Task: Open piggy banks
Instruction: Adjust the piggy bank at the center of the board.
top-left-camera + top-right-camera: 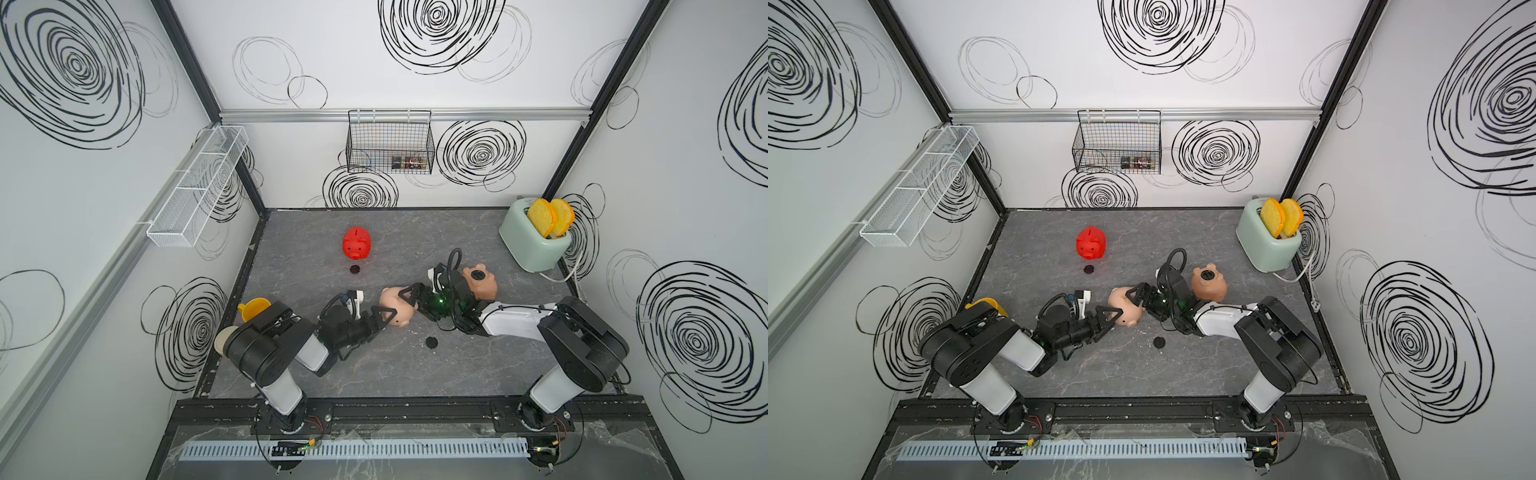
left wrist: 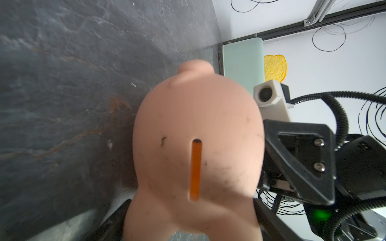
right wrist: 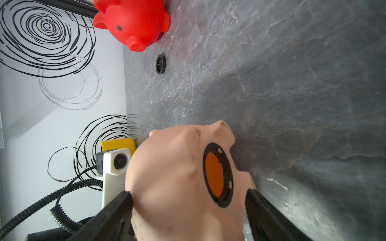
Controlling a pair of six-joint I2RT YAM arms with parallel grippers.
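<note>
The pale pink piggy bank (image 1: 390, 297) (image 1: 1120, 296) lies on its side mid-table between both arms. My left gripper (image 1: 388, 319) (image 2: 191, 219) is shut on its head end, and the coin slot faces the left wrist camera. My right gripper (image 1: 409, 300) (image 3: 188, 194) is shut on its rear, and a sliver of table shows beside one finger. Its belly hole (image 3: 217, 175) is unplugged, a black ring around an orange inside. The red piggy bank (image 1: 356, 243) (image 3: 133, 23) stands further back. Behind my right wrist lies the peach-tan piggy bank (image 1: 482, 284), belly up.
One black plug (image 1: 431, 342) lies in front of the pink pig, another (image 1: 354, 269) (image 3: 160, 64) before the red one. A mint toaster (image 1: 530, 245) with toast stands back right. A yellow funnel (image 1: 253, 308) sits by the left arm's base.
</note>
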